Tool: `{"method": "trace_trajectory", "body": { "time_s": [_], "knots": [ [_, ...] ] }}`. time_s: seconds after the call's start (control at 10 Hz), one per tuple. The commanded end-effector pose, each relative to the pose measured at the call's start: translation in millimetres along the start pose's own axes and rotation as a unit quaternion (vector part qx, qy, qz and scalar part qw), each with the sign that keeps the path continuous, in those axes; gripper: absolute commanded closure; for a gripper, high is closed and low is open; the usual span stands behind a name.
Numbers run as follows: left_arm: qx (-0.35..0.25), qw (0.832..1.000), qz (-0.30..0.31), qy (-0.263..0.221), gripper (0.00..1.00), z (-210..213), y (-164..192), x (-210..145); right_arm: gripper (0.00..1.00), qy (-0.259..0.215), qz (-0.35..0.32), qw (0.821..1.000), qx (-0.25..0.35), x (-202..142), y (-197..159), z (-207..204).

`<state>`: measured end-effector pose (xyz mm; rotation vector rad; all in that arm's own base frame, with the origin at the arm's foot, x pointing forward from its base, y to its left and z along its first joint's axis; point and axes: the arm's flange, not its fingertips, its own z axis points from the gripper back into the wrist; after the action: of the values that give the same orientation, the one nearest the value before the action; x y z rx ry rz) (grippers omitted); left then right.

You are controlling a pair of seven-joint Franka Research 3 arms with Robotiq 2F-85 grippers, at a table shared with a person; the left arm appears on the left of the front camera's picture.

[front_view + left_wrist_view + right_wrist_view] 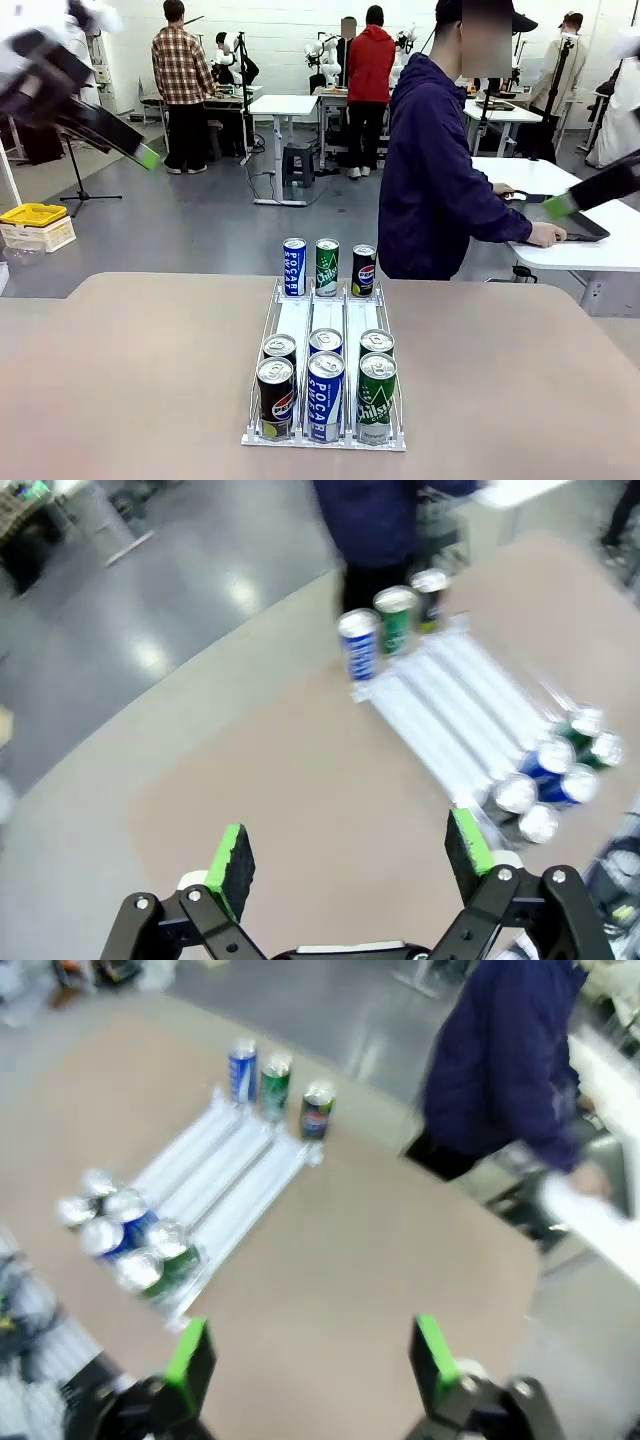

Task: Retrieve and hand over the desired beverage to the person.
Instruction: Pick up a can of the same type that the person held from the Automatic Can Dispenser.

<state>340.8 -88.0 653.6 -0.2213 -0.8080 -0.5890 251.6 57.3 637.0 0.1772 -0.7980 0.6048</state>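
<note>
Front view: the beige table (pixel 120 380) is being shared with the person (pixel 440 170), who is being seen just beyond its far edge, turned toward a neighbouring white table (pixel 600 255), with both hands (pixel 547 235) being rested there at a dark flat object (pixel 575 225). A white wire rack (pixel 325 320) is being carried at the middle of the beige table, laid lengthwise from the robot's edge toward the far edge. Three cans are being held upright at its far end: a blue can (pixel 294 267), a green can (pixel 327 267) and a black can (pixel 364 270). At the end nearer the robot's edge, six more cans (pixel 326 380) are being held in two rows.

Left wrist view: the left gripper (pixel 350 855) is being held above the table, its jaws spread wide with nothing between them.

Right wrist view: the right gripper (pixel 311 1356) is likewise being held wide apart and empty, well apart from the rack.
</note>
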Motion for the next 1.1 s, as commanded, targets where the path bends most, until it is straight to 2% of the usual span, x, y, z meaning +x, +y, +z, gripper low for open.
{"method": "trace_trajectory", "body": {
  "time_s": [0.0,0.1,0.2,0.3,0.5,0.8,1.0],
  "knots": [
    [-0.124,0.99,0.065,0.033,0.0,46.9,51.5,-7.6,0.0,0.03,-0.053,0.995,0.075,-13.6,-51.8,28.7],
    [-0.138,0.984,0.106,0.046,0.0,56.2,78.9,-14.7,0.0,0.04,-0.087,0.991,0.097,-23.4,-78.2,28.8],
    [-0.145,0.979,0.135,0.04,0.0,63.7,97.3,-24.1,0.0,0.038,-0.116,0.987,0.106,-33.6,-97.8,29.8],
    [-0.144,0.976,0.164,0.029,0.0,74.2,115.5,-38.0,0.0,0.031,-0.135,0.983,0.116,-41.6,-113.6,31.0],
    [-0.159,0.965,0.205,0.037,0.0,75.9,144.2,-59.3,0.0,0.014,-0.166,0.977,0.135,-53.8,-141.8,33.3],
    [-0.171,0.956,0.237,0.016,0.0,74.5,157.2,-76.4,0.0,-0.007,-0.194,0.972,0.136,-65.8,-160.0,29.2],
    [-0.154,0.96,0.233,0.033,0.0,78.0,158.8,-75.5,0.0,0.009,-0.185,0.975,0.126,-62.2,-150.2,33.5]
  ]
}}
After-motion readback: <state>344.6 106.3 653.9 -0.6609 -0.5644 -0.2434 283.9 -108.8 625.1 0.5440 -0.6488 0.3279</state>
